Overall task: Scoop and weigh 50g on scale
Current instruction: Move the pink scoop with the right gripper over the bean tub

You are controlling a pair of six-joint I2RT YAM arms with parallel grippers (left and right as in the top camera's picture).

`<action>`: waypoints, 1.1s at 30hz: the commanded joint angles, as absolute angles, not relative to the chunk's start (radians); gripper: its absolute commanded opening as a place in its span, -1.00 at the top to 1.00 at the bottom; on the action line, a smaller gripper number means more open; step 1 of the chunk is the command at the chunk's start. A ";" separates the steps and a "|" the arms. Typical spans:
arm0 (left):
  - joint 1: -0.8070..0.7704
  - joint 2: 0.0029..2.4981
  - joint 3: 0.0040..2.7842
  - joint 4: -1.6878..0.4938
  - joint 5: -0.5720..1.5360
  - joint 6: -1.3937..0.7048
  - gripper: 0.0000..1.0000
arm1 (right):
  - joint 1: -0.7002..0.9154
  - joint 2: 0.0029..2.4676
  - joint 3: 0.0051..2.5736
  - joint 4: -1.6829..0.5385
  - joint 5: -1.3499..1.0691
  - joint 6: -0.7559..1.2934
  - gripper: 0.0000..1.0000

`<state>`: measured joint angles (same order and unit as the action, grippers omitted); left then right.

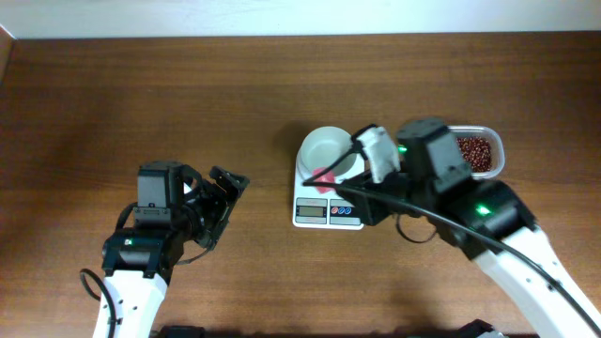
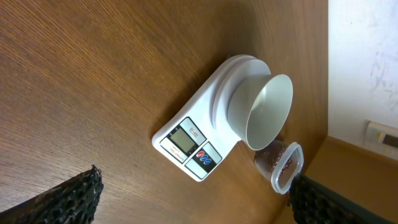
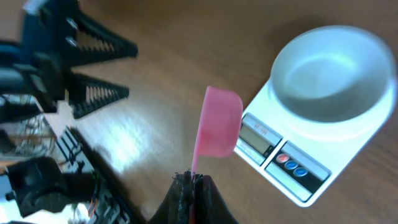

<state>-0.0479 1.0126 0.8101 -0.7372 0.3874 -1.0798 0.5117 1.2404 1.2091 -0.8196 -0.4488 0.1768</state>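
Note:
The white scale (image 1: 326, 212) stands mid-table with a round white bowl (image 1: 329, 150) on top; the bowl looks empty. My right gripper (image 1: 349, 180) is shut on the thin handle of a pink scoop (image 1: 323, 176), which hangs over the middle of the scale by the bowl's near rim. In the right wrist view the scoop (image 3: 219, 124) points away from the gripper (image 3: 191, 180), its cup left of the scale's display (image 3: 258, 134). My left gripper (image 1: 221, 205) is open and empty, left of the scale. The left wrist view shows the scale (image 2: 186, 146) and bowl (image 2: 264, 109) between its fingers (image 2: 68, 199).
A clear plastic tub of red beans (image 1: 476, 150) sits right of the scale, partly behind my right arm; it also shows in the left wrist view (image 2: 283, 165). The wooden table (image 1: 141, 94) stretches bare to the left and back. A wall lies beyond its far edge.

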 commanded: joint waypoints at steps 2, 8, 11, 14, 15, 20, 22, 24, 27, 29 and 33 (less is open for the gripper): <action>-0.042 1.013 0.816 -0.771 0.376 -1.037 -0.98 | 0.475 1.114 1.218 -0.844 -0.432 0.161 0.92; -0.043 1.013 0.816 -0.825 0.387 -0.881 -0.98 | 0.475 1.012 1.218 -0.964 -0.252 0.161 0.92; -0.043 1.003 0.824 -0.824 0.442 -0.686 -0.98 | 0.475 0.938 1.218 -1.007 -0.167 0.161 0.92; -0.041 0.995 0.908 -0.835 0.543 -0.447 -0.98 | 0.475 0.904 1.218 -1.022 -0.161 0.161 0.92; -0.041 0.994 0.933 -0.843 0.546 -0.411 -0.98 | 0.475 0.904 1.218 -1.026 -0.158 0.161 0.92; -0.044 0.994 0.940 -0.855 0.630 -0.172 -0.98 | 0.475 0.902 1.218 -1.060 -0.111 0.165 0.92; -0.089 0.994 0.940 -0.909 0.630 -0.048 -0.98 | 0.475 0.902 1.218 -1.038 -0.112 0.203 0.92; -0.104 0.995 0.940 -0.893 0.550 -0.048 -0.98 | 0.475 0.904 1.218 -0.998 -0.095 0.218 0.92; -0.104 0.994 0.940 -0.910 0.474 -0.051 -0.98 | 0.475 0.897 1.218 -1.008 -0.080 0.218 0.92; -0.122 0.992 0.940 -0.941 0.506 0.150 -0.98 | 0.474 0.884 1.220 -1.038 0.044 0.240 0.92; -0.265 0.992 0.940 -0.933 0.471 0.321 -0.98 | 0.474 0.818 1.224 -1.055 0.208 0.244 0.93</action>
